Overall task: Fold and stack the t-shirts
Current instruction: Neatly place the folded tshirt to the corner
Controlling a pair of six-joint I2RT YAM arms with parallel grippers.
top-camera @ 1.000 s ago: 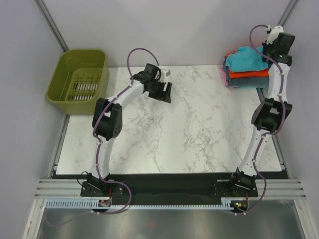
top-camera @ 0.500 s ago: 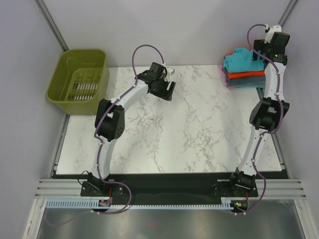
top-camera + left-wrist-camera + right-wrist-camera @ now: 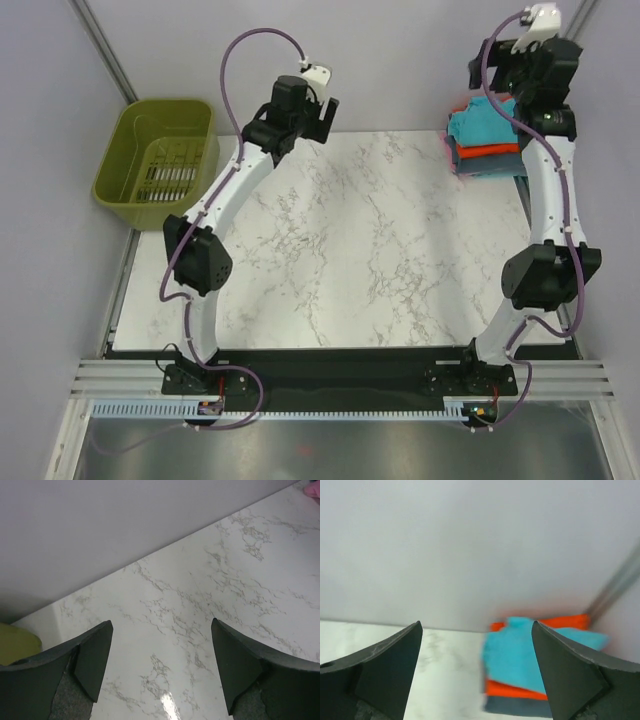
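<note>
Hovering with left gripper (image 3: 161, 625) and right gripper (image 3: 476, 626) wide open, empty.
Stacked in the marble tabletop's (image 3: 380, 250) far right corner: teal cloth t-shirt (image 3: 480, 118) on orange-red folded t-shirt (image 3: 490, 151) on grey-blue folded t-shirt (image 3: 495, 166); seemingly done, needing only retreat.

- Top view bright and flat, light soft and apparently from above the table (image 3: 340, 250); shadows on the table faint and soft-edged.
- Marble veins crisp right across the table, whites well held.
- Left wrist view just as sharp; one small white glare spot on the table, low down between the fingers of the left gripper (image 3: 161, 630).
- Those fingers close to pure black, barely any surface detail.
- Right wrist view way softer: t-shirts (image 3: 535, 665) at the table's far right corner smeared into colour blobs, folds unreadable, table veins mushy.
- Pinkish cast on the wall (image 3: 470, 540) just above that table corner.
- Right gripper (image 3: 476, 630) fingers dark, slightly fuzzy at the edges.
</note>
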